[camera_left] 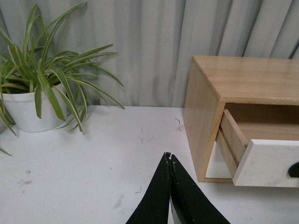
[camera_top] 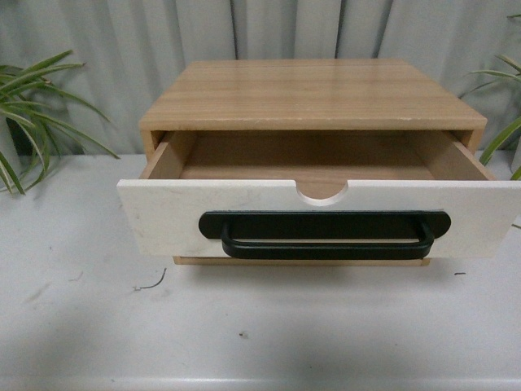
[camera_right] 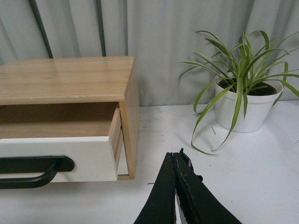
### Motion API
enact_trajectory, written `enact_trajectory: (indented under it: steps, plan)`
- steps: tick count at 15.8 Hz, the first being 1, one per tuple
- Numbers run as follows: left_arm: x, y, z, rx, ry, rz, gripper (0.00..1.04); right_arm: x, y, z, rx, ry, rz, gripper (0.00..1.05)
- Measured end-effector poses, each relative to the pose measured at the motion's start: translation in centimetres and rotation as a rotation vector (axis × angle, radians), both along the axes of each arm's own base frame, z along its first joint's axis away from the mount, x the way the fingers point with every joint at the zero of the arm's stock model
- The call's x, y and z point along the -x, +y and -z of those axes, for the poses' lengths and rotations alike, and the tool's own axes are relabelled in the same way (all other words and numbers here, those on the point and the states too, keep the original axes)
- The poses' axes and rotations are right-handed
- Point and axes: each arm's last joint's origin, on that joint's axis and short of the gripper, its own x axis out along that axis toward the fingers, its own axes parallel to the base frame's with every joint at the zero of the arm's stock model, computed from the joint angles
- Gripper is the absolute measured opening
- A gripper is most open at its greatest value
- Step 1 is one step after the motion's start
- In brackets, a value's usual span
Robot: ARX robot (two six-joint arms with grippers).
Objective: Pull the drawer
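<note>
Both of my end effectors are clenched with nothing between their black fingers: the left end effector (camera_left: 170, 158) hangs over the bare white worktop (camera_top: 260, 334) off one side of the cabinet, the right end effector (camera_right: 174, 156) over the worktop off the other side, neither touching the furniture. Neither arm shows in the front view.

At the middle of the worktop stands the light wooden box cabinet (camera_top: 313, 94) with a smooth grained top, and the wide white-fronted wooden drawer (camera_top: 163, 216) sticks well out of it toward me, its pale wooden sides and bare bottom exposed. Its front is matte white, faintly scuffed, with a semicircular notch (camera_top: 321, 193) cut into the top edge. Below the notch sits the long black bar handle (camera_top: 326, 236), a rounded loop on an oblong black backplate.

Striped green plants in white pots (camera_left: 25, 109) (camera_right: 243, 107) flank the cabinet, before a pleated grey curtain (camera_top: 244, 28)
</note>
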Motion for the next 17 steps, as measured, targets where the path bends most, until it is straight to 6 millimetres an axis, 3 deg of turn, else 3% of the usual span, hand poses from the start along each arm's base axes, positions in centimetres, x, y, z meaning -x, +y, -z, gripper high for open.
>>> enact_trajectory:
  steps: [3, 17]
  plan:
    - [0.6, 0.0, 0.9, 0.000, -0.002, 0.002, 0.02, 0.5, 0.0, 0.4, 0.000, -0.016, 0.000, 0.02]
    - [3.2, 0.0, 0.8, -0.001, -0.013, 0.002, 0.02, 2.8, 0.0, 1.1, 0.000, -0.014, -0.001, 0.02]
